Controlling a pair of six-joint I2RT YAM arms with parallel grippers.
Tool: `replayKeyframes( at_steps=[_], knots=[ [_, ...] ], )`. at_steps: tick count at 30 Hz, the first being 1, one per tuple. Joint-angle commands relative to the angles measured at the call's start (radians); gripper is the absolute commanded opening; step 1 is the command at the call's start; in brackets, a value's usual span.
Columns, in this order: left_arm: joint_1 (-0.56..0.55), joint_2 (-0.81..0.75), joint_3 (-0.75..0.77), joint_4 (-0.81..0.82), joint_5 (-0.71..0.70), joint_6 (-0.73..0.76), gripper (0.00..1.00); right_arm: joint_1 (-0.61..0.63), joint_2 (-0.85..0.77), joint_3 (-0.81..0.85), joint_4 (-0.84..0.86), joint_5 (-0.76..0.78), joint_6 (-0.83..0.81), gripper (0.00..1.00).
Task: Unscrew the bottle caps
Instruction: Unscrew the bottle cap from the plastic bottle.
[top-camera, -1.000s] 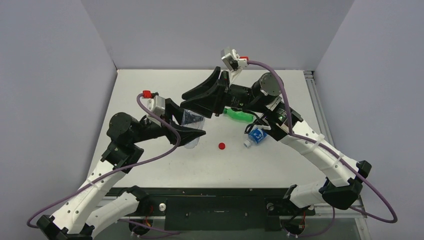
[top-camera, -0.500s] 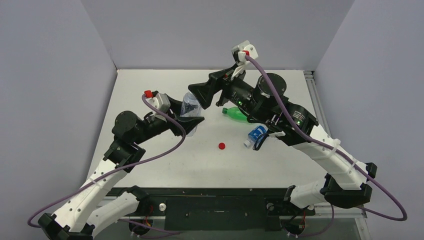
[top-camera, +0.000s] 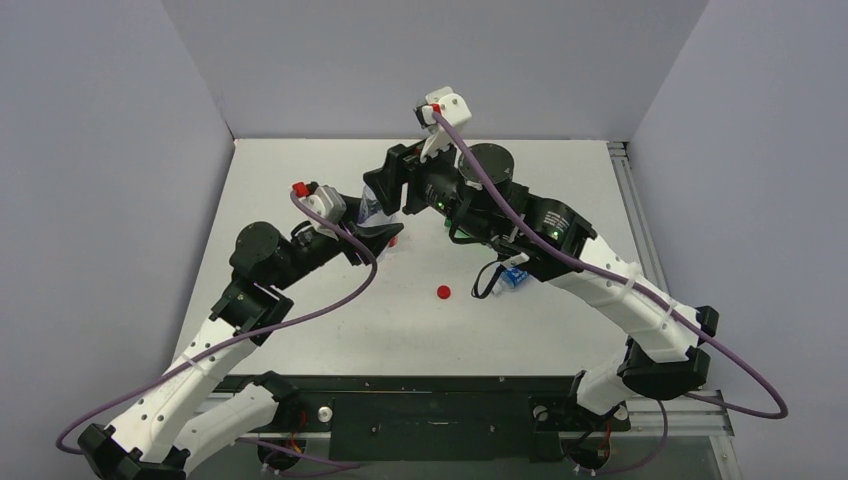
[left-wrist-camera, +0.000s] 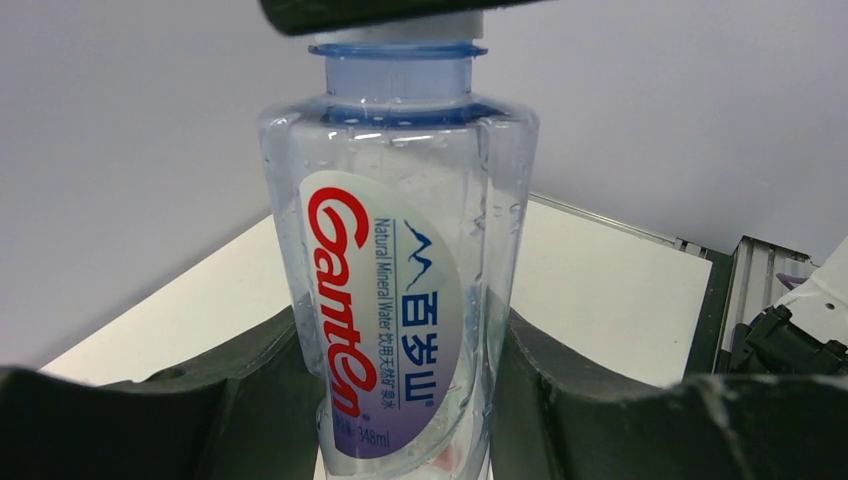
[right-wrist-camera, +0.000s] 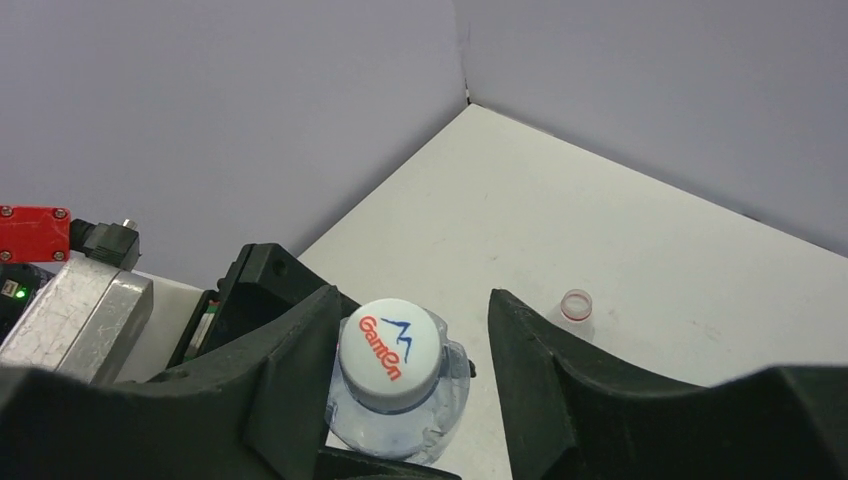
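My left gripper (left-wrist-camera: 400, 400) is shut on the lower body of a clear bottle (left-wrist-camera: 400, 240) with a red, white and blue label, and holds it upright above the table. Its white cap (right-wrist-camera: 392, 352) is on the neck. My right gripper (right-wrist-camera: 415, 350) stands open around that cap from the side. Its left finger is against the cap and its right finger (right-wrist-camera: 540, 380) is a small gap away. In the top view both grippers meet at the bottle (top-camera: 376, 212) at the back left. A loose red cap (top-camera: 443, 292) lies on the table.
A bottle neck with a red ring and no cap (right-wrist-camera: 576, 306) stands on the table beyond the held bottle. A blue-labelled bottle (top-camera: 514, 277) lies under my right arm. The enclosure walls rise close behind, at the table's far corner.
The left gripper raised the bottle upright and moved it back. The right gripper moved back and came down to the cap, its jaws opening wide, then narrowing around it.
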Motion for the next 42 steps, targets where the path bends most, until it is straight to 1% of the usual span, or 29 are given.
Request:
replayKeyframes(
  at_steps=[1,2,4,7,8,9,10,12,15,16,17,19,20,21,22,23,25,27,29,31,34,35,36,37,38,39,40,41,42],
  knots=[
    [0.002,-0.008,-0.001,0.021,-0.007,0.018,0.09,0.005,0.032,0.074,0.001,-0.03,0.014,0.49],
    [0.002,-0.008,-0.002,0.021,-0.006,0.018,0.09,0.005,0.037,0.084,0.001,-0.032,0.017,0.44],
    [0.002,-0.008,-0.002,0.024,-0.001,0.017,0.09,0.005,0.046,0.092,0.002,-0.046,0.022,0.38],
    [0.002,-0.009,-0.001,0.03,-0.002,0.015,0.09,0.004,0.056,0.092,0.0,-0.062,0.027,0.29],
    [0.002,-0.009,0.0,0.03,-0.001,0.015,0.09,0.003,0.057,0.091,-0.002,-0.067,0.028,0.22],
    [0.002,-0.009,0.002,0.03,0.001,0.015,0.09,0.001,0.058,0.089,-0.003,-0.069,0.03,0.17],
    [0.003,-0.009,0.002,0.031,0.007,0.014,0.09,0.0,0.057,0.088,-0.004,-0.075,0.031,0.08],
    [0.002,-0.011,0.005,0.034,0.02,0.003,0.09,-0.008,0.051,0.08,-0.004,-0.088,0.031,0.0],
    [0.002,-0.011,0.015,0.043,0.058,-0.044,0.1,-0.048,0.009,0.034,0.039,-0.166,0.029,0.0],
    [0.002,-0.011,0.016,0.048,0.091,-0.057,0.1,-0.058,-0.003,0.016,0.056,-0.256,0.028,0.0],
    [0.003,-0.014,0.018,0.051,0.106,-0.09,0.1,-0.082,-0.033,-0.024,0.103,-0.31,0.028,0.0],
    [0.004,-0.023,0.011,0.06,0.145,-0.154,0.09,-0.11,-0.08,-0.093,0.181,-0.535,0.026,0.0],
    [0.004,-0.026,0.008,0.061,0.187,-0.17,0.09,-0.117,-0.107,-0.112,0.204,-0.586,0.025,0.0],
    [0.003,-0.026,0.007,0.063,0.212,-0.198,0.09,-0.127,-0.118,-0.145,0.244,-0.689,0.022,0.0],
    [0.003,-0.026,0.007,0.07,0.265,-0.214,0.08,-0.131,-0.133,-0.156,0.259,-0.743,0.025,0.0],
    [0.003,-0.024,0.008,0.073,0.291,-0.241,0.08,-0.139,-0.138,-0.175,0.288,-0.834,0.027,0.0],
    [0.002,-0.019,0.013,0.093,0.374,-0.277,0.07,-0.145,-0.151,-0.197,0.333,-0.942,0.044,0.0],
    [0.002,-0.011,0.026,0.113,0.477,-0.31,0.06,-0.151,-0.163,-0.227,0.392,-1.02,0.072,0.0],
    [-0.002,-0.005,0.039,0.119,0.529,-0.328,0.05,-0.161,-0.179,-0.26,0.451,-1.061,0.113,0.0],
    [-0.004,-0.003,0.049,0.119,0.557,-0.333,0.04,-0.171,-0.193,-0.288,0.491,-1.079,0.128,0.0],
    [-0.004,-0.002,0.055,0.118,0.571,-0.328,0.02,-0.19,-0.211,-0.309,0.497,-1.073,0.129,0.0],
    [-0.004,-0.002,0.054,0.113,0.569,-0.323,0.02,-0.193,-0.215,-0.309,0.489,-1.044,0.118,0.04],
    [-0.004,-0.003,0.051,0.11,0.562,-0.309,0.01,-0.2,-0.221,-0.302,0.45,-1.018,0.108,0.23],
    [-0.004,-0.004,0.049,0.099,0.533,-0.299,0.01,-0.202,-0.226,-0.296,0.421,-0.927,0.079,0.31],
    [-0.004,-0.005,0.047,0.092,0.511,-0.27,0.01,-0.203,-0.233,-0.278,0.363,-0.799,0.063,0.49],
    [-0.004,-0.006,0.042,0.078,0.459,-0.255,0.01,-0.203,-0.237,-0.261,0.336,-0.728,0.045,0.57],
    [-0.003,-0.007,0.04,0.071,0.425,-0.221,0.02,-0.202,-0.237,-0.246,0.292,-0.593,0.039,0.67],
    [-0.003,-0.008,0.037,0.055,0.359,-0.203,0.02,-0.194,-0.233,-0.225,0.268,-0.525,0.031,0.7],
    [-0.003,-0.007,0.035,0.046,0.327,-0.161,0.03,-0.188,-0.229,-0.211,0.222,-0.41,0.028,0.74]
  ],
)
